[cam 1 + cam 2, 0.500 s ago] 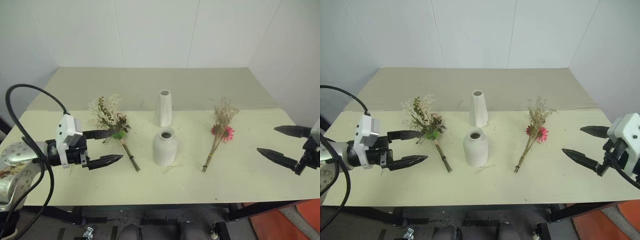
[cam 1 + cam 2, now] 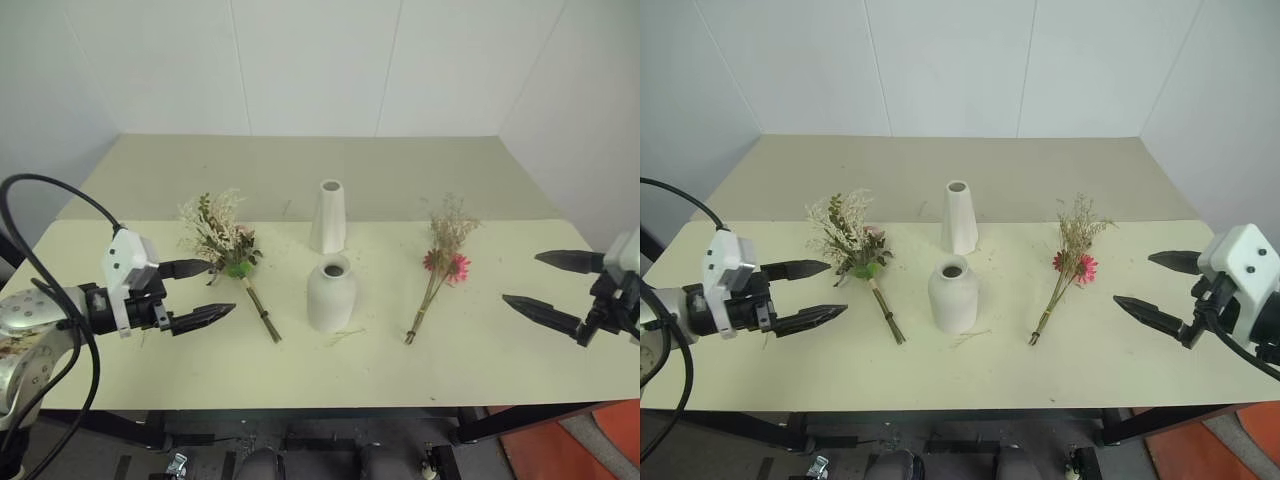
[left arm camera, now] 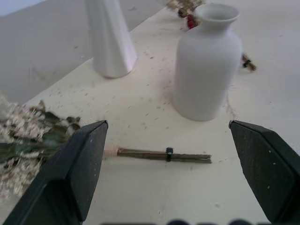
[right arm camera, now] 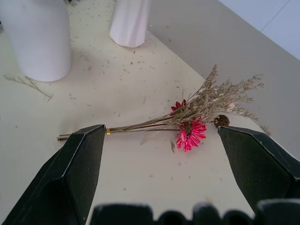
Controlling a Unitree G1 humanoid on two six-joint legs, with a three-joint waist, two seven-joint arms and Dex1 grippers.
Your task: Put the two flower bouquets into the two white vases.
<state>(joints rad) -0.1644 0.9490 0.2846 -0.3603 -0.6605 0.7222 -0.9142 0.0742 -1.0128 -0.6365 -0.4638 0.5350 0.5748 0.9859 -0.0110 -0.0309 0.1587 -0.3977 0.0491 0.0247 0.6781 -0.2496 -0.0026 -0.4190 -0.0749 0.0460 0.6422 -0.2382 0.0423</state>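
Where the room's white walls meet in a corner stands the largest item, a pale yellow-green surface flecked with dried plant crumbs. Next, two robot grippers hover above its near corners: the left gripper, fingers spread wide apart and empty, pointing toward the middle; the right gripper, fingers likewise wide apart and empty, pointing inward from the opposite side. Next, the shorter white vase, round-shouldered with a narrow mouth, upright near the centre. Just behind it, apart from it, the tall slim tapered vase, also upright. Next, the leafy bouquet with white sprigs and dark leaves, lying flat to the left of the vases, its bound stems running toward the near edge, close to the left gripper's fingers but not between them. Last, the thin bouquet of beige sprigs and bright pink daisies, lying flat to the right of the vases, stems pointing toward the near edge, well apart from the right gripper. Both vases hold nothing.
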